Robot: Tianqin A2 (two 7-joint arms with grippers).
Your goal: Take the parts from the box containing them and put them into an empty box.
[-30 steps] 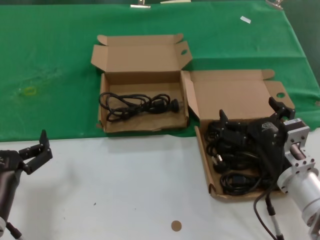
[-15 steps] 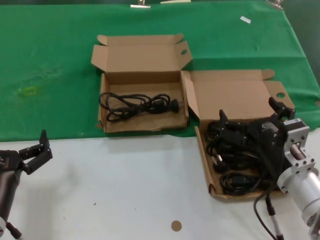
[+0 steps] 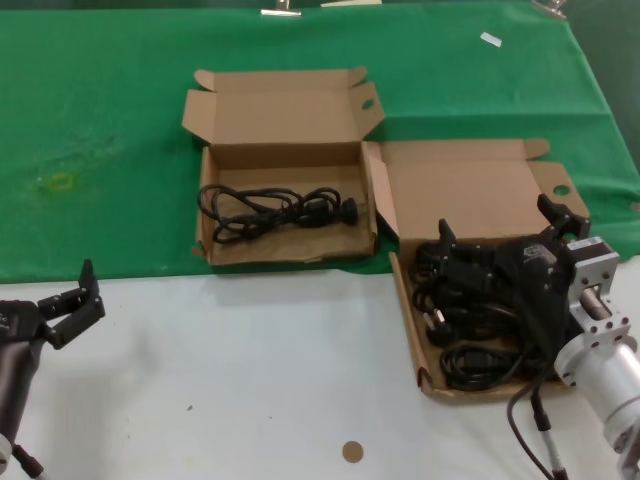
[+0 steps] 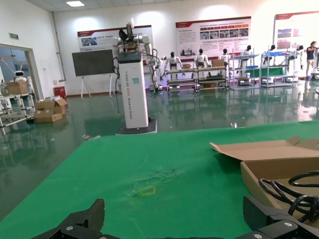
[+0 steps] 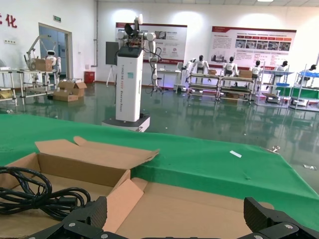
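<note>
The larger, shallow cardboard box (image 3: 402, 290) sits at the right and holds several black power cords (image 3: 470, 330). My right gripper (image 3: 497, 220) is open and empty, hovering over this box's far end above the cords; in the right wrist view (image 5: 175, 209) its fingers straddle the box's lid panel (image 5: 209, 209). The smaller, taller-walled box (image 3: 205, 235) stands at centre-left with one cord bundle (image 3: 275, 208) inside; the box (image 5: 75, 164) and its cord (image 5: 35, 196) also show in the right wrist view. My left gripper (image 3: 68, 290) is open and empty at the near left over the white table.
A green cloth (image 3: 100, 130) covers the far half of the table; the near half is white (image 3: 260, 380). A small brown disc (image 3: 351, 452) lies near the front edge. The left wrist view (image 4: 174, 209) shows the smaller box (image 4: 279, 164) off to one side.
</note>
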